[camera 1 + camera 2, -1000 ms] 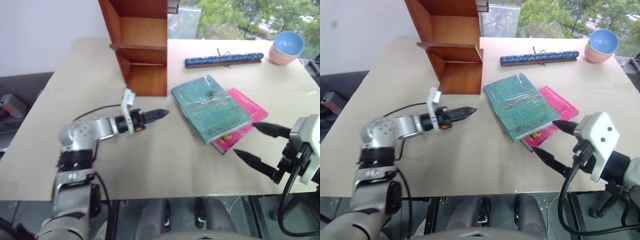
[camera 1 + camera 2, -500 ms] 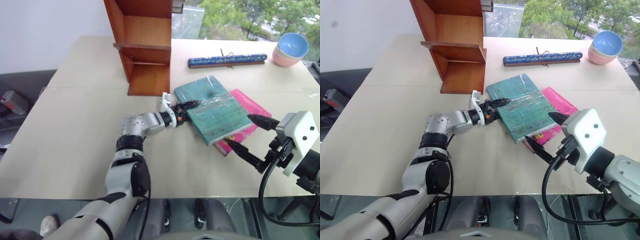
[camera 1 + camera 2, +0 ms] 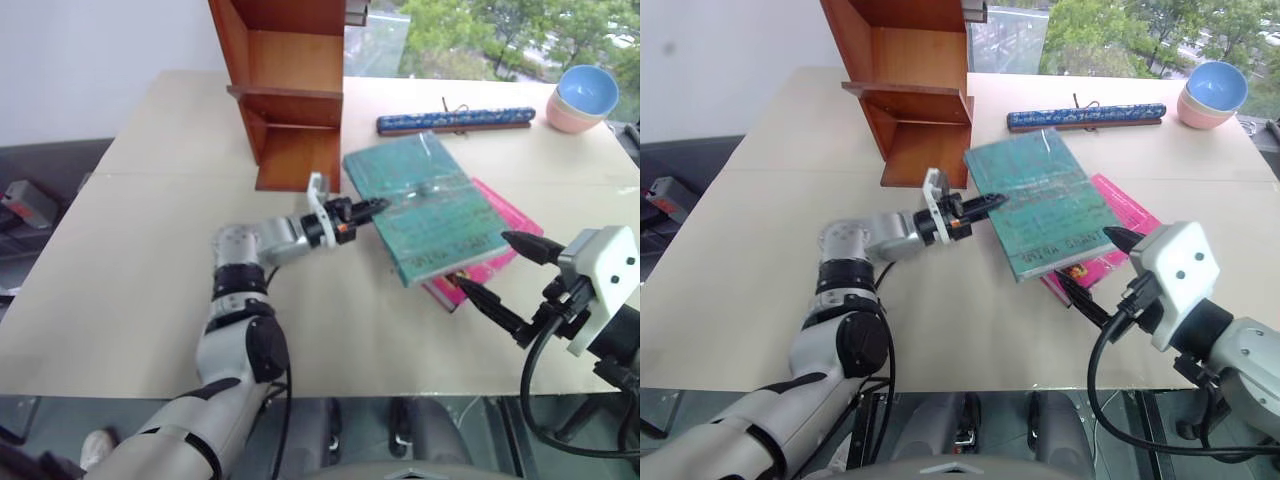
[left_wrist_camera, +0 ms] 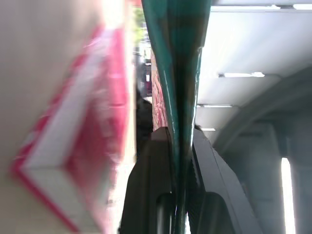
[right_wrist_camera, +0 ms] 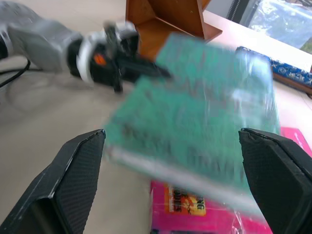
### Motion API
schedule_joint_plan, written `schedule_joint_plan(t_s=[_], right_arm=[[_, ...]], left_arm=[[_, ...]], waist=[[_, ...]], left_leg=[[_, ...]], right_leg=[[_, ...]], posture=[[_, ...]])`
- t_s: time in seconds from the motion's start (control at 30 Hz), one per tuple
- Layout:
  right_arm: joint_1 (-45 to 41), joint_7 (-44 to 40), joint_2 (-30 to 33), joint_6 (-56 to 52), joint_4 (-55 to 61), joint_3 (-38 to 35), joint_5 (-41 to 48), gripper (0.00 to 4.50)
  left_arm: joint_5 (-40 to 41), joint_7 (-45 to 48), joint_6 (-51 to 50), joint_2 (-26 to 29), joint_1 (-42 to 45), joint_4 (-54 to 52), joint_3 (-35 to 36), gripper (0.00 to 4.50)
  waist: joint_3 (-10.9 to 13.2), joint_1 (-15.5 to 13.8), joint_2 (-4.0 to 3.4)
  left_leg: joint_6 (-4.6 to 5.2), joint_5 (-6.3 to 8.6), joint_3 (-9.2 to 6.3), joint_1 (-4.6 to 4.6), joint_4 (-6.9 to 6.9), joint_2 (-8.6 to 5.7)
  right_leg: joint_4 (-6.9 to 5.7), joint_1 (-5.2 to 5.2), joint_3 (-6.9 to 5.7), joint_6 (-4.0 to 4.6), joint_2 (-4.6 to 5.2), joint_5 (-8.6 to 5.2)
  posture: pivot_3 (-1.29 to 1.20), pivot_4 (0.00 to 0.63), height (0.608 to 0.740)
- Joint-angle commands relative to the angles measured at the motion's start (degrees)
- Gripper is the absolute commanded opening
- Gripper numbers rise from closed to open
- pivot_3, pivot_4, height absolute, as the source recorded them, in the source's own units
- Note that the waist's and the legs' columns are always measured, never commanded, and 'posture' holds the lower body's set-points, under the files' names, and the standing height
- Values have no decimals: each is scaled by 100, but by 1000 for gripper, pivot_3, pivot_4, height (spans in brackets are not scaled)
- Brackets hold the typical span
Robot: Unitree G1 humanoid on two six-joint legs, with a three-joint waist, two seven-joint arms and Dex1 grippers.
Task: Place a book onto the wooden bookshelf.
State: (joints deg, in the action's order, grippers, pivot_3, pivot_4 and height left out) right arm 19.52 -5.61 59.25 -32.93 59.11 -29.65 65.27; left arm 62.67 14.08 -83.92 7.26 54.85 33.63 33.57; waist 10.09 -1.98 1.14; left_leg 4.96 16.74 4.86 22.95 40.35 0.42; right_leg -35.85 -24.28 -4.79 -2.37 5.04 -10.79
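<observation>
Left gripper (image 3: 372,207) pinches the book's (image 3: 430,208) edge.

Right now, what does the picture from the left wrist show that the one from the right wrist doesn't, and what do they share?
The left wrist view looks along the left claw, whose black fingers pinch the edge of the teal book, with ceiling lights behind. The right wrist view gives the book's broad cover lifted at a tilt, the wooden bookshelf, the beige table and the right claw, its fingers wide apart. Both share the teal book, the left claw and the pink book under it.
</observation>
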Motion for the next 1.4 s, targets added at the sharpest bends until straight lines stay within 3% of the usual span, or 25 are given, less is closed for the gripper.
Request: schedule_joint_plan(t_s=[0.03,0.13,0.2,0.3,0.4,0.67,0.8,0.9,1.0,1.13,1.23,1.4], right_arm=[[89,70,-217,441,89,-773,537,4500],[88,79,-322,622,89,-1110,1040,4500],[111,43,-323,655,89,-1214,1189,4500],[47,-35,-442,630,35,-1103,1082,4500],[-256,-98,-553,633,-82,-595,770,4500],[-1259,-335,-1052,691,-460,680,-54,4500],[-1524,-357,-1298,646,-476,1246,-605,4500],[-1759,-385,-1417,639,-513,1517,-923,4500],[-2072,-407,-1492,610,-635,1697,-1151,4500],[-2333,-441,-1594,526,-731,1804,-1297,4500],[-2362,-592,-1566,455,-829,1757,-1347,4500],[-2442,-927,-1404,309,-1024,1437,-1083,4500]], left_arm=[[387,861,-42,485,670,-1725,-611,109],[-1127,2898,2053,1659,891,-3329,-2461,109],[-2254,3991,3674,2339,1029,-3647,-3351,109],[-3577,4989,6063,2877,1618,-3254,-3880,109],[-4544,5432,7530,3248,2160,-2484,-4156,109],[-7113,5590,9046,4163,3393,-120,-5216,109],[-8199,5366,9068,4097,3652,785,-5804,109],[-8522,5638,8992,3909,3698,1197,-6090,109],[-8564,5822,8733,3581,3851,1503,-6117,1022],[-8595,5774,8587,3368,4034,1849,-5947,2969],[-8180,6223,8201,3517,4072,1566,-5534,4400],[-7468,6651,6881,3941,3601,274,-4704,4400]], waist=[[9,-7,9],[8,-6,6],[-3,-3,-13],[-8,-40,-22],[-6,-17,-21],[0,44,-18],[-1,36,-11],[-2,60,-13],[-2,120,-14],[3,127,-10],[5,124,-6],[12,130,-4]], left_leg=[[-1,0,-1,4,0,0],[-3,0,-1,2,-1,-1],[-6,2,14,-14,-13,-6],[-8,3,18,-23,-17,-10],[-4,1,24,-17,-13,-4],[11,4,37,14,-6,3],[31,17,41,38,1,0],[39,21,37,90,38,-3],[39,21,43,80,46,1],[40,21,48,83,73,15],[41,22,57,95,76,13],[47,26,62,122,77,11]], right_leg=[[0,-2,-2,1,0,0],[1,-2,-7,4,-3,2],[3,1,-16,6,-3,3],[6,6,-17,13,-1,-1],[11,2,-9,30,-3,-11],[-1,-37,4,11,-18,-3],[1,-53,2,-5,-15,-5],[-4,-88,-4,-10,-11,-3],[-12,-84,0,-33,-12,-17],[-44,-95,6,-34,-16,-18],[-61,-114,19,-32,-14,-18],[-67,-146,22,-14,-11,-7]], posture=[[0,150,738],[0,150,738],[0,150,738],[0,150,738],[0,150,738],[0,150,738],[0,150,738],[0,150,738],[0,150,738],[0,150,738],[0,150,738],[0,150,738]])
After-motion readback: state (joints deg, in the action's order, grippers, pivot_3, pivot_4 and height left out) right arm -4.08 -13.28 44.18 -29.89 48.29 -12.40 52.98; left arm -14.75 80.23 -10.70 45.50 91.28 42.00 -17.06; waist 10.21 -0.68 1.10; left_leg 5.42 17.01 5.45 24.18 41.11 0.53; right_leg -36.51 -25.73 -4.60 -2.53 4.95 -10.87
